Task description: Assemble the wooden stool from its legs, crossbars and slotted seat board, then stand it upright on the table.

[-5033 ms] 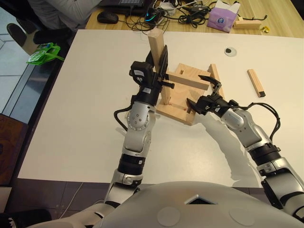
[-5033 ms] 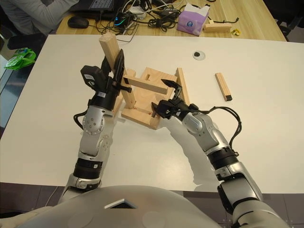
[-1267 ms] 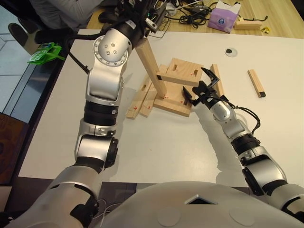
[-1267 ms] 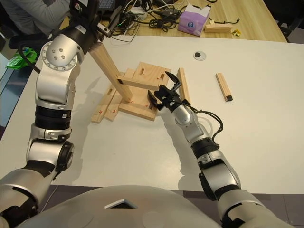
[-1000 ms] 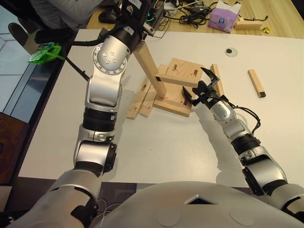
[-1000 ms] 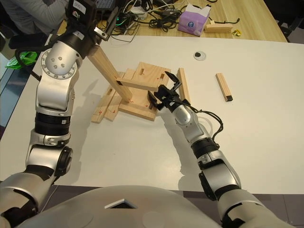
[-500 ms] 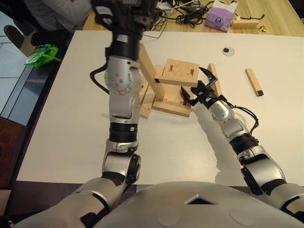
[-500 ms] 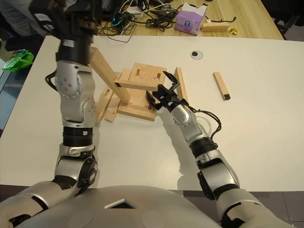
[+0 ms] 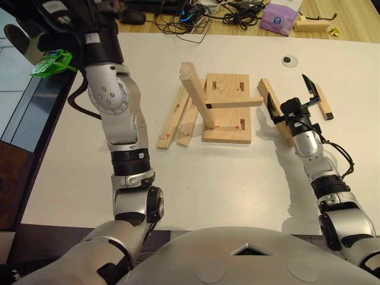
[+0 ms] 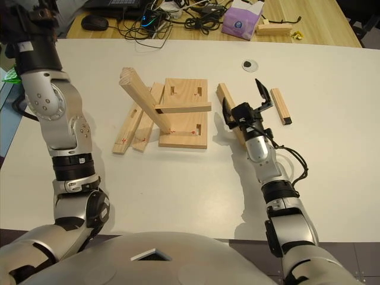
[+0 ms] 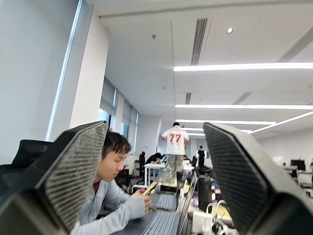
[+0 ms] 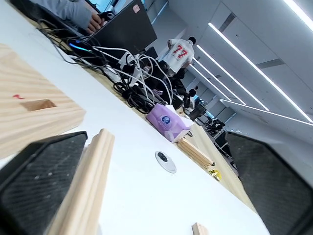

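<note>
The slotted seat board (image 9: 226, 125) lies flat mid-table. One leg (image 9: 196, 94) stands tilted in its near-left slot, with a crossbar (image 9: 236, 103) jutting from it over the board. Two loose legs (image 9: 173, 116) lie side by side just left of the board. Another long piece (image 9: 286, 133) lies right of the board; my right gripper (image 9: 291, 98) stands open over its far end, the piece (image 12: 83, 191) between its fingers beside one pad (image 12: 39, 171). My left gripper (image 11: 156, 196) is open and holds nothing, raised high at the far left and facing the room.
A short wooden block (image 9: 323, 105) with a dark end lies right of my right gripper. A small white disc with a black spot (image 9: 289, 59) sits at the back right. Cables, a mouse and a purple tissue box (image 9: 274, 10) line the desk beyond. A green object (image 9: 50, 64) lies off the left edge.
My left gripper has let go of the tilted leg and swung up to the far left. My right gripper has left the seat board's edge and moved right over the loose piece.
</note>
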`<state>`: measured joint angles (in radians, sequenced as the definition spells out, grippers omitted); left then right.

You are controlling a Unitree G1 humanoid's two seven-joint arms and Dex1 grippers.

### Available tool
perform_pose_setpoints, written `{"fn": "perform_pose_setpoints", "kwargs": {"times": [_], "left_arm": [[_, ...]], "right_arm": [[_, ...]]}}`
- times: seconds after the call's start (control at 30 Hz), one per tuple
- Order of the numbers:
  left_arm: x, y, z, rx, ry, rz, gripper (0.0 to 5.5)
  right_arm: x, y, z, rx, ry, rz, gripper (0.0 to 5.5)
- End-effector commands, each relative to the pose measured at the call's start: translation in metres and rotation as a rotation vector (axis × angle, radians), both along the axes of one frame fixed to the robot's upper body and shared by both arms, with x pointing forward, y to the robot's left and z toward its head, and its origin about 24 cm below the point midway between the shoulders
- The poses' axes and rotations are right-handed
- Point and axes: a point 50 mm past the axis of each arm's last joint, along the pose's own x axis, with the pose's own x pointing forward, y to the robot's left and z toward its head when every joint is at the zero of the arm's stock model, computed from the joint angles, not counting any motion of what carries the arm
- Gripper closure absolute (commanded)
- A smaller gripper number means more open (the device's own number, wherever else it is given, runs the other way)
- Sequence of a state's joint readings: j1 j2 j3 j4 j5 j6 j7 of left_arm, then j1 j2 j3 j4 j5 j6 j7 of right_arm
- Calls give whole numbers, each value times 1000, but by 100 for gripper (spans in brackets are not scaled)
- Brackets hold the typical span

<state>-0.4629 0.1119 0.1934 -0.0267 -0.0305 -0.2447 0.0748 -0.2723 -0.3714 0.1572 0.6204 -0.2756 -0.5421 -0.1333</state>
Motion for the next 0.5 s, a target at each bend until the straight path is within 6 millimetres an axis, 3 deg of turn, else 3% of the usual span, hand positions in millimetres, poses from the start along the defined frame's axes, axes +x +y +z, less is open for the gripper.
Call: {"fn": "perform_pose_setpoints", "kwargs": {"times": [0.03,0.2,0.33,0.5], "left_arm": [[-7,8,-28,12,113,32,189],[-25,27,-64,125,306,33,189],[-43,38,-69,241,413,-2,189],[-66,47,-102,315,702,-62,189]], "right_arm": [[-15,-6,1,101,76,88,10],[-56,-41,-11,58,268,164,10],[-84,-39,-9,80,327,208,10],[-101,-37,-7,96,341,178,10]]}}
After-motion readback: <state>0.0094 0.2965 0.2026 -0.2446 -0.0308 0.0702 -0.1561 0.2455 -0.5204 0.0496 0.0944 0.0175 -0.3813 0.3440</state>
